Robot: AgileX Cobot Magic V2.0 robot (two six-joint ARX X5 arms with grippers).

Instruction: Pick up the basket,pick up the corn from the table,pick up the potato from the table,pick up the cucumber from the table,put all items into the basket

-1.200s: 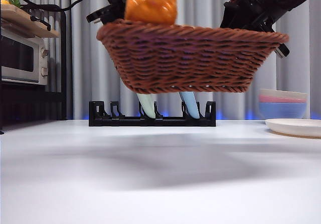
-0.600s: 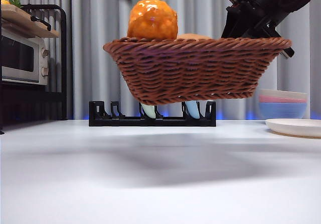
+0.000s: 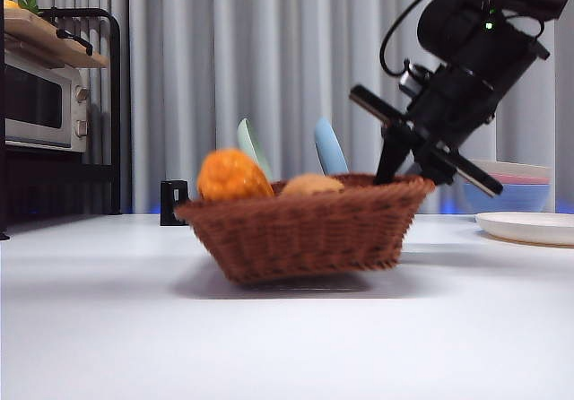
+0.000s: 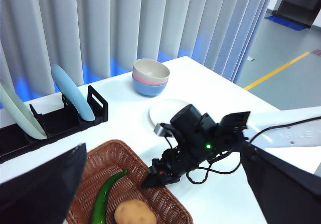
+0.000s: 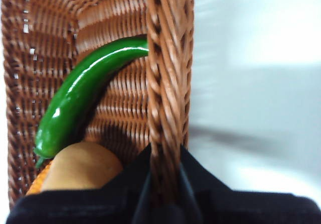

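We see the basket (image 3: 305,234) held just above the table (image 3: 287,346), its base tilted over the white surface near the middle of the front view. Inside it lie the corn (image 3: 233,176), poking above the rim at one end, the potato (image 3: 309,185) beside it near the middle, and the cucumber (image 5: 83,101), which the right wrist view shows lying along the woven floor with its thin tip next to the potato (image 5: 83,166).

The right gripper (image 5: 164,176) has its two black jaws closed around the basket's braided rim (image 5: 168,83), one jaw inside the wall and one outside, so it grips the rim. In the front view we find this gripper (image 3: 395,162) at the basket's far end, its arm slanting down from the upper corner of the picture, wrist tilted so the jaws point steeply down onto the rim.

The left gripper (image 4: 160,194) hangs high above the table, looking down on the basket (image 4: 125,184) and on the other arm; its jaws stand wide apart at the edges of its own view, with nothing between them.

Behind the basket we see a black dish rack (image 4: 55,121) holding two upright plates (image 4: 72,93). Farther off stand stacked bowls (image 4: 150,77) and a flat white plate (image 4: 168,111), and a microwave (image 3: 36,100) sits at the side.
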